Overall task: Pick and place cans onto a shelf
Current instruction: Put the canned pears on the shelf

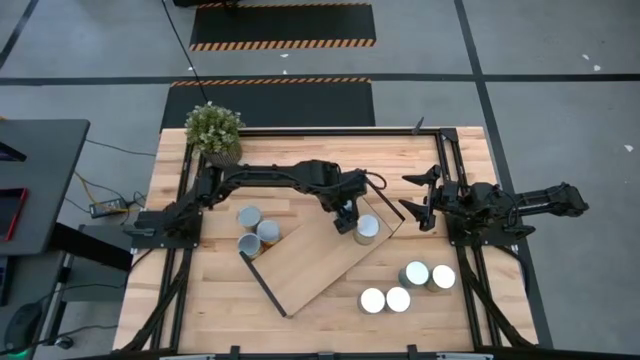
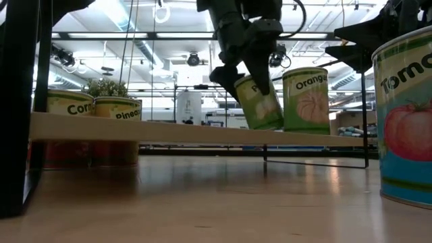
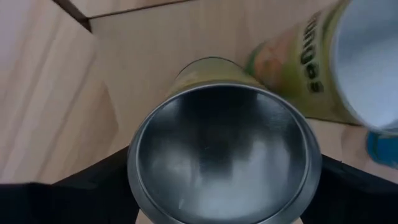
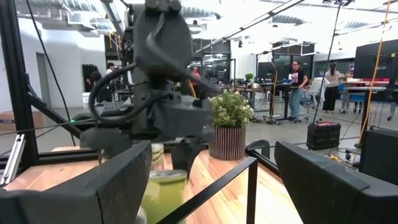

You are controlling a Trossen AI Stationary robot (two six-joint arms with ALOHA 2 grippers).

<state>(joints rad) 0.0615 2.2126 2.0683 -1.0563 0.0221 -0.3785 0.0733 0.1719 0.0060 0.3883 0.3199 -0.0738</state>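
While the left gripper (image 1: 346, 215), jaws clamped on a tilted green can (image 2: 258, 101), hangs over the shelf (image 1: 310, 258) near its right end | one orange-labelled can (image 1: 367, 227) shelved | seven cans off-shelf | right gripper (image 1: 421, 200) idle, jaws apart, table's right edge.

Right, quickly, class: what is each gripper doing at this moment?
Left gripper: shut on a tilted can above the shelf.
Right gripper: open, holding nothing, beside the shelf.

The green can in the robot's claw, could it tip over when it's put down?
Probably, if released now: the green can held by the left gripper is tilted above the shelf. Its round sides would likely let it roll. Set flat like the orange can, it should stand.
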